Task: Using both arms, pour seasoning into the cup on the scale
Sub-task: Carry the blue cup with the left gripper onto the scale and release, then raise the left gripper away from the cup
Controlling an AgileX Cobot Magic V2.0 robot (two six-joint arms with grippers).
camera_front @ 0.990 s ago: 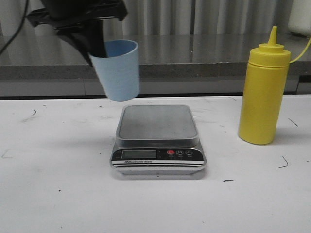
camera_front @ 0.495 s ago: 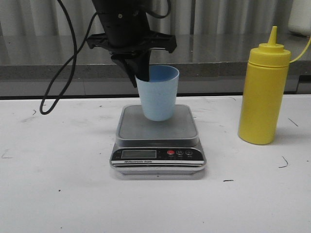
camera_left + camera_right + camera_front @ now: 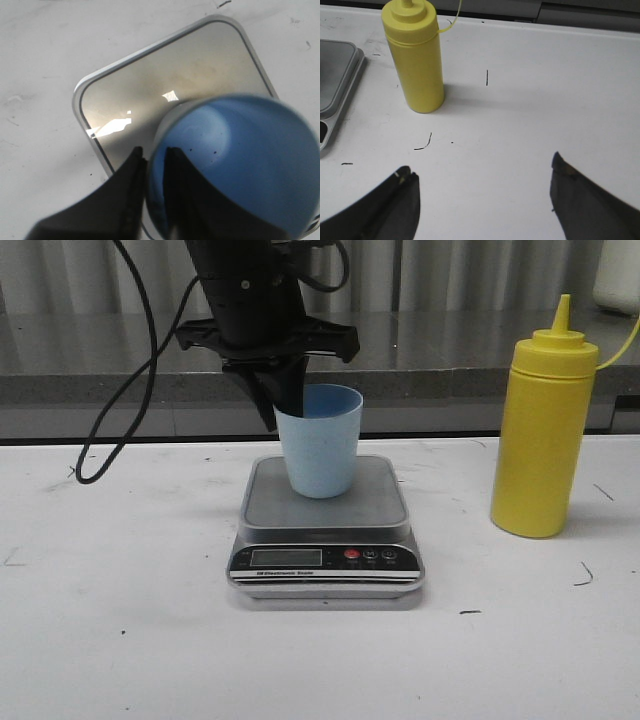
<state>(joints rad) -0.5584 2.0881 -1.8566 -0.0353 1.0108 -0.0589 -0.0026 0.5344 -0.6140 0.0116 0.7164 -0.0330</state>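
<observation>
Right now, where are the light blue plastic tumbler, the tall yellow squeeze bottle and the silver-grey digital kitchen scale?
light blue plastic tumbler [image 3: 319, 445], front view, outer wall.
tall yellow squeeze bottle [image 3: 540, 435], front view, body.
silver-grey digital kitchen scale [image 3: 375, 502], front view, bare platform.

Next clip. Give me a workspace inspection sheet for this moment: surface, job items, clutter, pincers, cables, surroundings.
Surface: white table, scuffed with dark marks.
Job's things: blue cup upright on or just above the scale platform; contact cannot be told. Yellow seasoning bottle stands capped to the scale's right, untouched.
Clutter: nothing seen.
Pincers: left pincer opening at the cup's rim, one finger inside; right pincer open, empty, apart from the bottle.
Cables: black cable loops from the left arm.
Surroundings: grey ledge behind the table.
</observation>
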